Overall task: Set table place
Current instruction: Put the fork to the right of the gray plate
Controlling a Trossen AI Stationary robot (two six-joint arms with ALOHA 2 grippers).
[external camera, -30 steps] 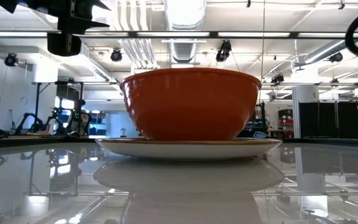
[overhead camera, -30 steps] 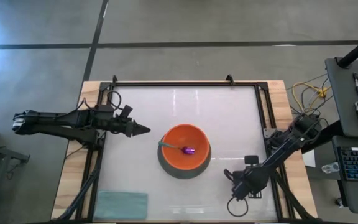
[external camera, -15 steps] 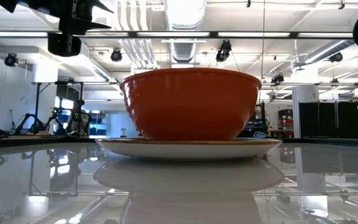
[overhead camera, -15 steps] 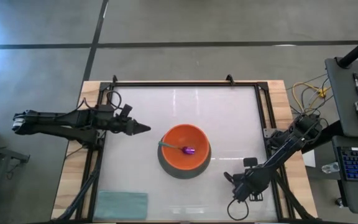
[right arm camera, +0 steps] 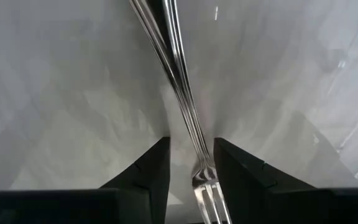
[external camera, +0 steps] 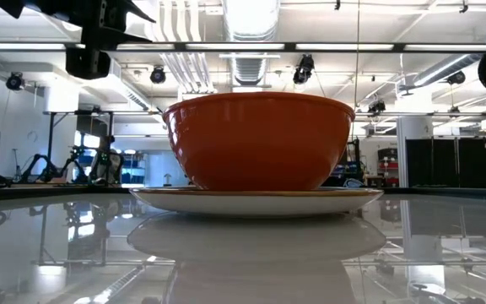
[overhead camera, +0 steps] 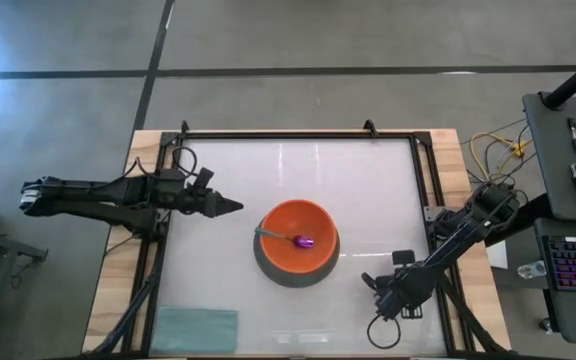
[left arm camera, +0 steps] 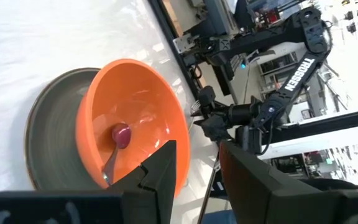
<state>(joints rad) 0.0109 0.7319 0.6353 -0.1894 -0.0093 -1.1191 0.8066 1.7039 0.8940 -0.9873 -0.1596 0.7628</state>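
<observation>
The orange bowl (overhead camera: 296,236) stands on the grey-green plate (overhead camera: 293,274) near the middle of the white table (overhead camera: 368,170). The spoon lies in the bowl with its purple head (overhead camera: 305,241) on the bottom and its teal handle (overhead camera: 268,233) against the left wall. My left gripper (overhead camera: 236,207) hovers left of the bowl, open by a narrow gap (left arm camera: 197,152) and empty. My right gripper (overhead camera: 376,300) is right of the plate near the front edge, open. Its fingers stand on either side of the silver fork (right arm camera: 178,81), which lies on the table.
A folded teal cloth (overhead camera: 196,328) lies at the table's near left corner. The black frame (overhead camera: 298,135) runs around the tabletop. In the low view the bowl (external camera: 260,139) and plate (external camera: 256,198) fill the middle. Bare tabletop lies behind the bowl.
My right arm has shifted slightly; its cable loop at the low view's upper right has drawn farther off. The bowl, plate, spoon and my left arm have kept still.
</observation>
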